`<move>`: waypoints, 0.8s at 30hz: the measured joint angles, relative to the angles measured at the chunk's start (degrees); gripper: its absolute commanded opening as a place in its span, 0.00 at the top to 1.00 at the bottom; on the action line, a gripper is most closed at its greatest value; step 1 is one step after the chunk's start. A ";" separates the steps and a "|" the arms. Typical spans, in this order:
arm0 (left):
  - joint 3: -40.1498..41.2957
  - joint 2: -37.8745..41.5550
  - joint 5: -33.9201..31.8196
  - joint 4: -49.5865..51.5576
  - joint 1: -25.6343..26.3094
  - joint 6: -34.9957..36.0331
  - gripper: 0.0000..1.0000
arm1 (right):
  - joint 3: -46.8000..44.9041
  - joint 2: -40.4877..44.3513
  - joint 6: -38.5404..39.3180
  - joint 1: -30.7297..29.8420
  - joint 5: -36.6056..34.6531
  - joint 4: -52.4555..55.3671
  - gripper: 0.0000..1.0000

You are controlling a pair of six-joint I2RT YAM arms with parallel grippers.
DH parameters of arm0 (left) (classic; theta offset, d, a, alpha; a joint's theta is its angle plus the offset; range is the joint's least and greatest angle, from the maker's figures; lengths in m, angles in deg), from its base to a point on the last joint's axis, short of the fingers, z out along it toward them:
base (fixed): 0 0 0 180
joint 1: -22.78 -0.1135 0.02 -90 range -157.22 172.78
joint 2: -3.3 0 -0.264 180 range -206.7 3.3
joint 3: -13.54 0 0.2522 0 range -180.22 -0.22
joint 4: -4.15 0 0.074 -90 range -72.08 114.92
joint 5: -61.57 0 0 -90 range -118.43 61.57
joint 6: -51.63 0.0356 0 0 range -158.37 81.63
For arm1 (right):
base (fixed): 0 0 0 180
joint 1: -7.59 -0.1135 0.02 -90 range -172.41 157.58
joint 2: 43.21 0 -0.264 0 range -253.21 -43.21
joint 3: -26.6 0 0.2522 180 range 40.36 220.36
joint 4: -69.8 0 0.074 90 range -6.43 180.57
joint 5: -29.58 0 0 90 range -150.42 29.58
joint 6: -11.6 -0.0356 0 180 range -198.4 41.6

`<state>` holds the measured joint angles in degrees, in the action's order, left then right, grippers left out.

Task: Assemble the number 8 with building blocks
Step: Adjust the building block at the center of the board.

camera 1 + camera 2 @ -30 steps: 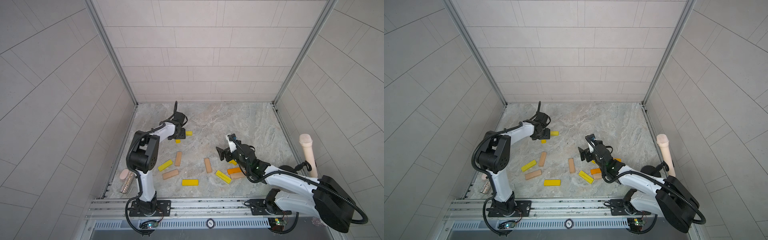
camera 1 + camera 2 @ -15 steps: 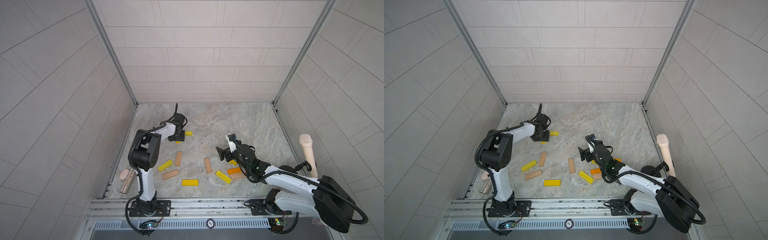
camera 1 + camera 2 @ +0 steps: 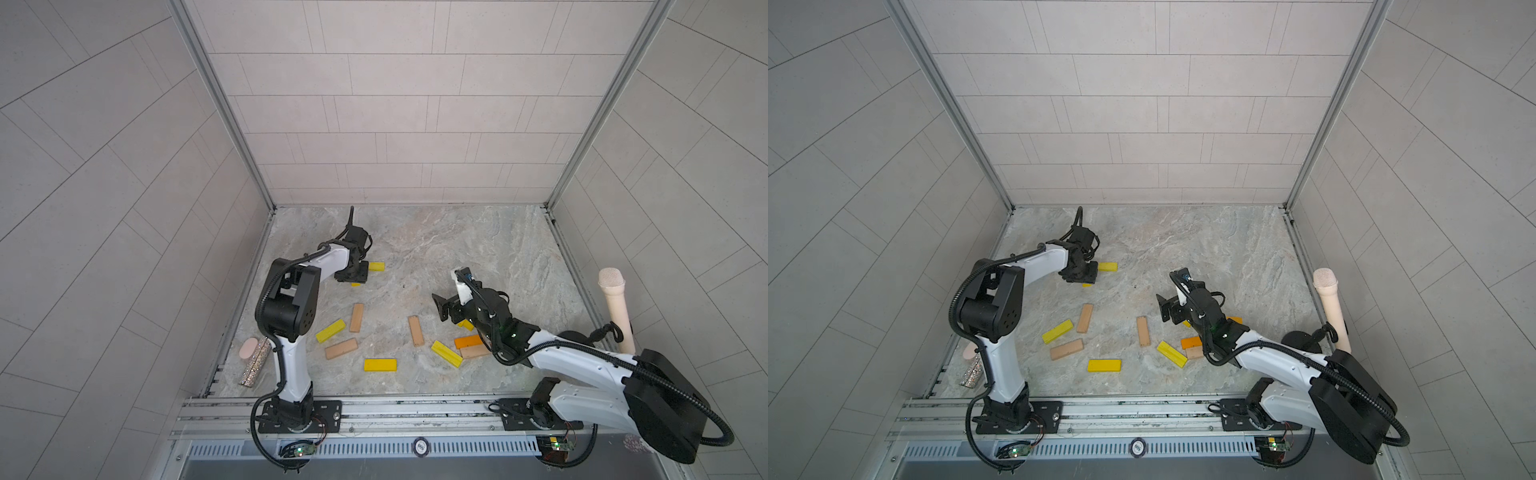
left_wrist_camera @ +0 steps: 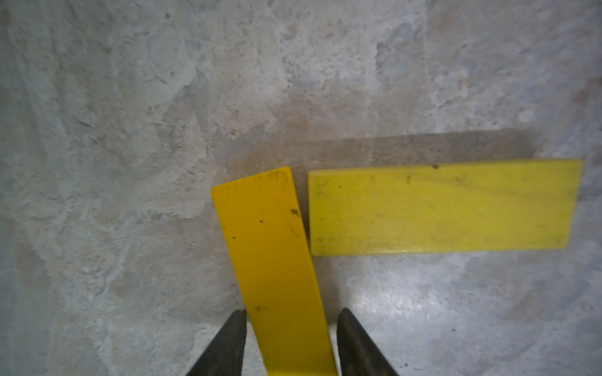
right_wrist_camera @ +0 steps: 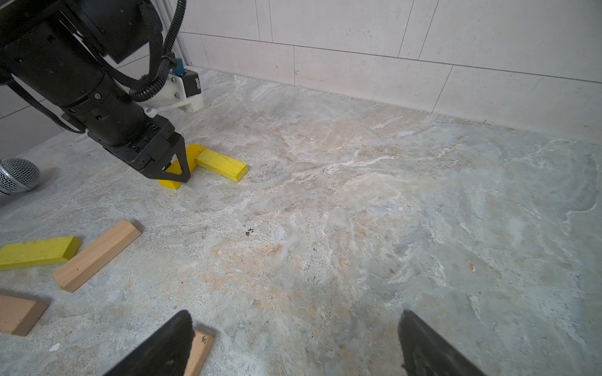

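The left gripper (image 4: pixel 291 325) stands low over the floor, jaws set narrowly astride a yellow block (image 4: pixel 273 254). One finger looks to touch it and a thin gap shows at the other, so I cannot tell whether it is truly pinched. That block's far end sits just beside the end of the corner block (image 4: pixel 439 208), a second yellow one lying crosswise, and the two make an L. I judge this the first corner of the number 8: two bars placed, five to go. The spare blocks (image 3: pixel 380 365) lie scattered well nearer the robot than the corner block. The right gripper (image 5: pixel 296 315), also nearer than it, hangs wide open and empty. In both top views the left gripper covers most of the straddled block. The right arm hides part of an orange block (image 3: pixel 468 341), so the count is unsure.
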<state>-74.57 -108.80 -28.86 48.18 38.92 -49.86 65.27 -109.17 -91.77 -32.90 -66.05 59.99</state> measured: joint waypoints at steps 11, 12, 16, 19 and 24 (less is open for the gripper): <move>-0.28 0.00 0.83 0.11 0.00 1.33 0.57 | 0.17 -0.07 0.00 0.00 -0.07 0.31 0.01; -0.33 0.00 0.81 0.13 0.00 1.42 0.58 | 0.17 -0.07 -0.02 0.00 -0.07 0.33 0.01; -0.33 0.00 0.68 0.20 0.00 1.55 0.59 | 0.26 -0.07 -0.04 0.00 -0.20 0.35 0.01; -0.33 0.00 0.66 0.22 0.00 1.73 0.60 | 0.26 -0.11 -0.09 0.00 -0.28 0.37 0.01; -0.33 0.00 0.66 0.24 0.00 2.05 0.60 | 0.26 -0.26 -0.17 0.00 -0.48 0.44 0.01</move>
<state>-74.90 -108.80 -28.20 48.42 38.92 -47.80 65.53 -109.43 -91.94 -32.90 -66.53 60.43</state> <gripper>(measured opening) 0.401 0.995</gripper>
